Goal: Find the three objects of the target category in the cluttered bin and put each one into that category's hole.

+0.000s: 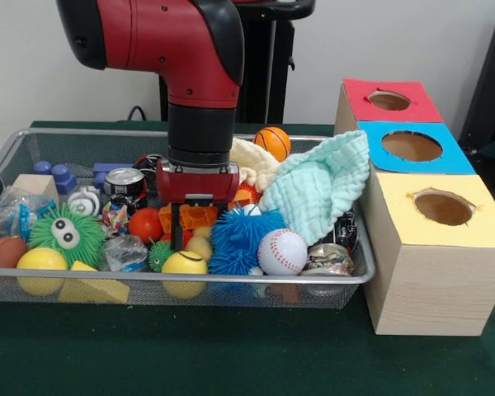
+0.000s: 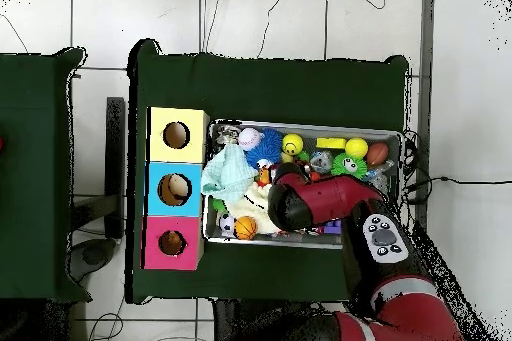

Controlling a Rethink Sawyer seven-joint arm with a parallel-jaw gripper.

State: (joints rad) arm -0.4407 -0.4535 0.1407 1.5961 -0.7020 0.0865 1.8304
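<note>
The silver wire mesh bin is packed with clutter; it also shows in the overhead view. My gripper is lowered into the middle of the bin, open. One black finger stands beside a red ball, and an orange object lies between the jaws. A blue spiky ball hides the other finger. A yellow ball lies just in front. The red-faced hole is at the far end of the box row. In the overhead view my arm covers the gripper.
A blue-faced hole and a yellow-faced hole sit in the same box row. The bin also holds a baseball, a small basketball, a mint cloth, a green spiky ball with eyes and a can.
</note>
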